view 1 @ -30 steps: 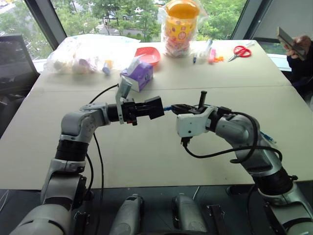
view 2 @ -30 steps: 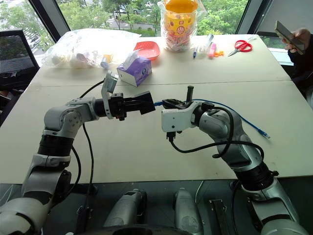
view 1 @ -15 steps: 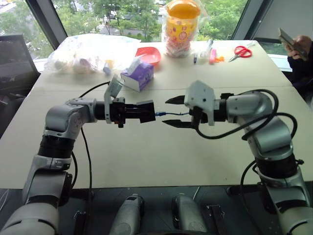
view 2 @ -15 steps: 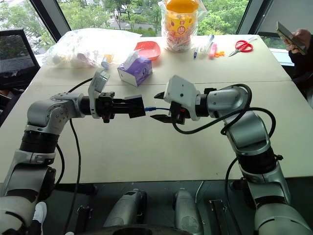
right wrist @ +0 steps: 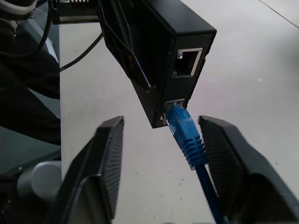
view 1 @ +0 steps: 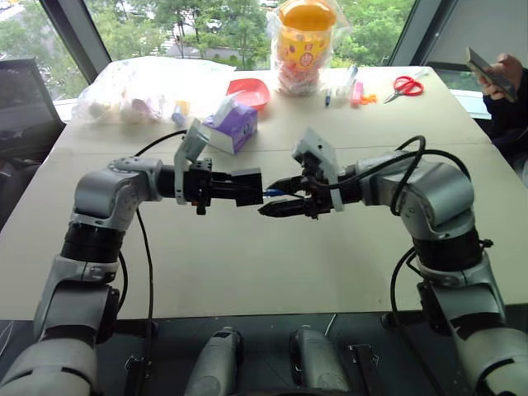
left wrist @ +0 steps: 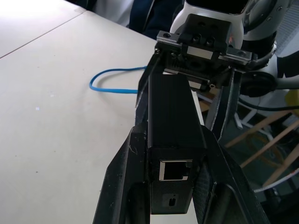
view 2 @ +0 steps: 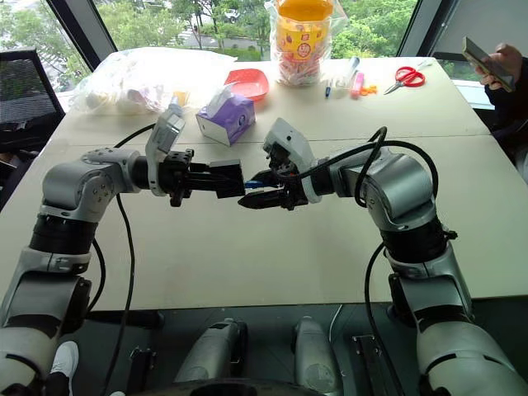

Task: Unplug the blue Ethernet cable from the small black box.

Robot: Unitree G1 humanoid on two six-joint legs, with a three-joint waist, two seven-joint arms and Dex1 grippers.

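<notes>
Beige table [view 1: 247, 272] under windows carrying clutter at far edge, well behind small black box [view 1: 246, 187]

Left gripper [view 1: 247, 189] keeping fingers pressed on box sides, holding it aloft, level, port end facing right

Blue Ethernet cable [right wrist: 187, 133] sitting plugged in box's lower port, cord trailing away right of box

Right gripper [view 1: 279, 198], wide apart half second back, now narrowing around plug just right of box; fingers [right wrist: 110, 154] flanking plug, not yet touching it

Meaning: approach done, pinch pending, unplugging not begun
</notes>
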